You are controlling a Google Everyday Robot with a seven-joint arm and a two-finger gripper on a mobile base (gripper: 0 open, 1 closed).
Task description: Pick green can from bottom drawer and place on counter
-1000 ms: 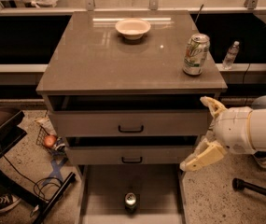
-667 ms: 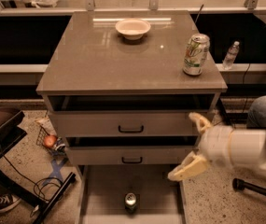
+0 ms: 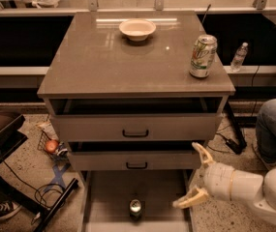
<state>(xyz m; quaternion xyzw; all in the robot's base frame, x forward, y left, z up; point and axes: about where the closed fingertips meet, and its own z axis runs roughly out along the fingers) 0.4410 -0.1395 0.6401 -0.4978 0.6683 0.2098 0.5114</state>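
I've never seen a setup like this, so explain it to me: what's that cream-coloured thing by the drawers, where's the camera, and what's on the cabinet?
That is a robot arm ending in its tool, two fingers spread open and holding nothing, low on the right of the picture beside the open bottom drawer. One camera looks down at the cabinet's front; where it is mounted cannot be told. On the counter sit a pale bowl and a silver-and-green soda can. A small green can stands upright on the drawer's floor.
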